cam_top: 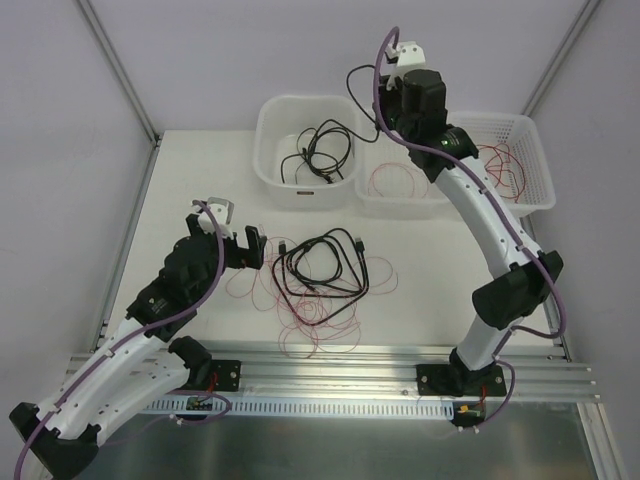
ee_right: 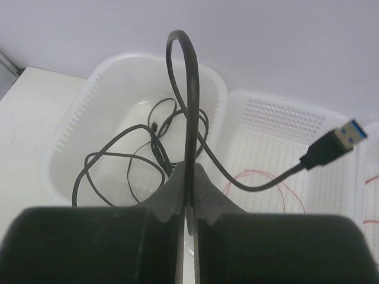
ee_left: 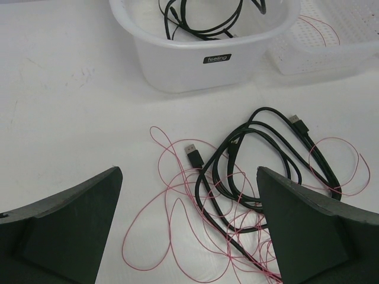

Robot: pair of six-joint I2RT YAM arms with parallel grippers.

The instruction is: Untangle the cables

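We see the right gripper [ee_right: 189, 177] up over the tub [cam_top: 275, 130] at the far side of the table [cam_top: 200, 170]. Its two fingers are pressed tight together, and they pinch a black cable [ee_right: 189, 106]. The cable stands up in a tall loop over the fingers. Then it bends down and out to the right. It ends in a black plug [ee_right: 349, 133], which hangs in the air over a basket [ee_right: 278, 124].

More black cables [cam_top: 320, 155] lie curled up inside the tub. The basket has lots of little holes and sits just beside the tub, on its right. A thin red wire [cam_top: 395, 180] lies in it. Next to it is a second basket [cam_top: 535, 150], with more red loops [cam_top: 500, 165] inside.

The left gripper [ee_left: 189, 177] is well up over the left part of the table. Its fingers are spread wide apart and hold nothing. Right in front of it lies the tangle [cam_top: 320, 285]. It is made of black rings [cam_top: 345, 265] and many thin red wires [cam_top: 315, 325], all mixed up. The black and the red cross each other in many spots. The red wires reach out past the black rings on every side but the far one.

From the left wrist we can see two small black plugs in the tangle. One plug [ee_left: 194, 155] is on the left side. The other plug [ee_left: 299, 125] is at the far right.

The tangle does not touch the tub, and there is bare table between them.
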